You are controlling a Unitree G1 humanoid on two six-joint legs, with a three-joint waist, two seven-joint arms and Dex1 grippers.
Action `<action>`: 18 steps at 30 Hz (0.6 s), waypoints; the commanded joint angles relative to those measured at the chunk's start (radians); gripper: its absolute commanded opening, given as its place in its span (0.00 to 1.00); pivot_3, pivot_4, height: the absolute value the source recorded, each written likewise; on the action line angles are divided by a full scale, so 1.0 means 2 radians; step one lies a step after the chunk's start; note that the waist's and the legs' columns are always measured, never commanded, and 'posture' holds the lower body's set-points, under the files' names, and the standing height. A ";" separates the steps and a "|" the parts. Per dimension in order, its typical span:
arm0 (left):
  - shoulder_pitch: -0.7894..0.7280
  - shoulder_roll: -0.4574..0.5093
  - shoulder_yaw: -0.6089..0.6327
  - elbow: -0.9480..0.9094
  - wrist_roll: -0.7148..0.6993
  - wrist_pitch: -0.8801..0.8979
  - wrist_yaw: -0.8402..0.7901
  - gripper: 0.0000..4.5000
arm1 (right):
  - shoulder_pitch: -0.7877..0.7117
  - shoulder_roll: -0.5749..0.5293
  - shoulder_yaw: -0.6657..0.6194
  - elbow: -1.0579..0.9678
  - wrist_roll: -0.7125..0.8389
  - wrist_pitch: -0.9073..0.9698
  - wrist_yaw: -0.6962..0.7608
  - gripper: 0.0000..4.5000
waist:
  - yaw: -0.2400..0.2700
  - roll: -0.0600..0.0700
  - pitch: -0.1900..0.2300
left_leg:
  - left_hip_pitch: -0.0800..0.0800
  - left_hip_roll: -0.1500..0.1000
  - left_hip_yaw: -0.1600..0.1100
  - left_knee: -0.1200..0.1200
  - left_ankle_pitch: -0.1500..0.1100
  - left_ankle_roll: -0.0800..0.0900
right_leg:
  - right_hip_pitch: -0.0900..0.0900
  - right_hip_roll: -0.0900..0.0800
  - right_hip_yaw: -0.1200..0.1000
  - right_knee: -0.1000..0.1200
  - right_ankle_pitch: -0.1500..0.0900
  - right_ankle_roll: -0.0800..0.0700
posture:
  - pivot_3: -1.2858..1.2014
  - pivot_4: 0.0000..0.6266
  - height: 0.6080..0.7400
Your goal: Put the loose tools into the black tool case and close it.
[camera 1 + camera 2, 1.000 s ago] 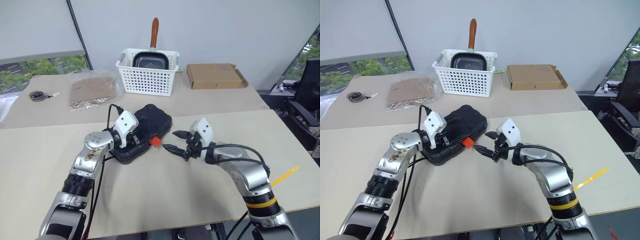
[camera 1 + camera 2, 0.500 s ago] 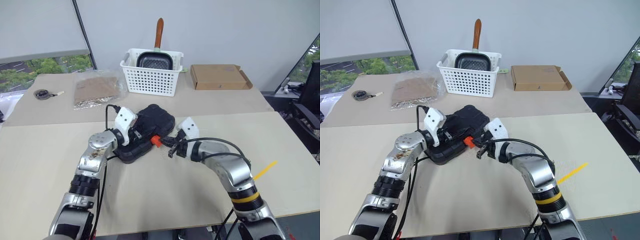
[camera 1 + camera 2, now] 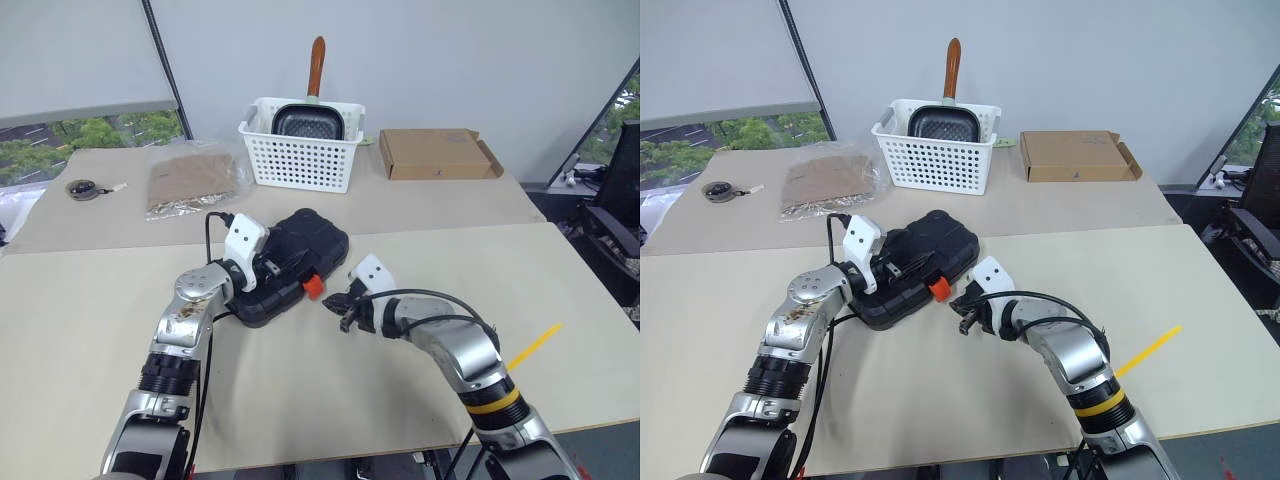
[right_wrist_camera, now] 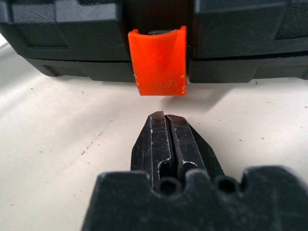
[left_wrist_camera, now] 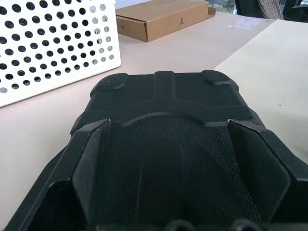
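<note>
The closed case lies mid-surface, its latch facing the pinched-together, empty right claw. The left claw straddles its lid, spread wide. A basket and box stand behind.

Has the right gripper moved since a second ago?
Yes. The right gripper has come down toward the table and closer to the orange latch on the case; its fingers have closed.

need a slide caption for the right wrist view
Shut right gripper poised just short of the small orange latch on the closed black plastic tool case.
</note>
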State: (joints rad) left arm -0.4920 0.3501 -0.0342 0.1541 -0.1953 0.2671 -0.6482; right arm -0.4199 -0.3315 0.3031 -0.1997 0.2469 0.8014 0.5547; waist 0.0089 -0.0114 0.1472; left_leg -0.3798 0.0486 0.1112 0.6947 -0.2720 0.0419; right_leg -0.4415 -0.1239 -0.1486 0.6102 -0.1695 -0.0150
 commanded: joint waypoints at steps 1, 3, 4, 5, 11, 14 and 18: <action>0.017 0.000 -0.011 0.024 0.009 0.016 0.001 0.92 | -0.018 0.012 -0.005 -0.024 -0.011 0.011 -0.024 0.41 | 0.000 0.000 0.000 | 0.000 0.000 0.000 0.000 0.000 0.000 | 0.000 0.000 0.000 0.000 0.000 0.000 | 0.52 0.24 0.70; 0.017 0.000 -0.012 0.024 0.010 0.016 0.000 0.92 | -0.020 0.015 -0.002 -0.026 -0.014 0.018 -0.029 0.48 | 0.000 0.000 0.000 | 0.000 0.000 0.000 0.000 0.000 0.000 | 0.000 0.000 0.000 0.000 0.000 0.000 | 0.52 0.24 0.70; 0.018 0.000 -0.012 0.024 0.010 0.016 0.000 0.92 | -0.020 0.017 -0.001 -0.028 -0.015 0.021 -0.030 0.48 | 0.000 0.000 0.000 | 0.000 0.000 0.000 0.000 0.000 0.000 | 0.000 0.000 0.000 0.000 0.000 0.000 | 0.52 0.24 0.70; 0.018 0.000 -0.012 0.024 0.010 0.016 0.000 0.92 | -0.020 0.019 0.000 -0.030 -0.015 0.025 -0.032 0.48 | 0.000 0.000 0.000 | 0.000 0.000 0.000 0.000 0.000 0.000 | 0.000 0.000 0.000 0.000 0.000 0.000 | 0.52 0.24 0.70; 0.018 -0.001 -0.013 0.024 0.010 0.015 0.001 0.92 | -0.021 0.047 -0.001 -0.036 -0.018 0.040 -0.057 0.48 | 0.000 0.000 0.000 | -0.001 0.000 0.000 0.000 0.000 0.000 | -0.001 0.000 0.000 0.000 0.000 0.000 | 0.52 0.24 0.70; 0.019 -0.001 -0.013 0.024 0.011 0.015 0.002 0.92 | -0.022 0.053 -0.001 -0.040 -0.016 0.046 -0.060 0.48 | 0.000 0.000 0.000 | -0.001 0.000 0.000 0.000 0.000 0.000 | -0.001 0.000 0.000 0.000 0.000 0.000 | 0.52 0.24 0.70; 0.022 -0.002 -0.015 0.025 0.011 0.014 0.002 0.92 | -0.021 0.058 0.000 -0.042 -0.018 0.048 -0.068 0.48 | 0.000 0.000 0.000 | -0.001 0.000 0.000 0.000 0.000 -0.001 | -0.001 0.000 0.000 0.000 0.000 0.000 | 0.52 0.24 0.70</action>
State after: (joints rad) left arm -0.4912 0.3475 -0.0388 0.1533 -0.1953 0.2656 -0.6485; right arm -0.4479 -0.2209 0.3075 -0.2389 0.2134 0.8906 0.4284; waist 0.0085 -0.0112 0.1471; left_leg -0.3823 0.0487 0.1106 0.6942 -0.2728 0.0406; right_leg -0.4437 -0.1240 -0.1491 0.6097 -0.1696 -0.0150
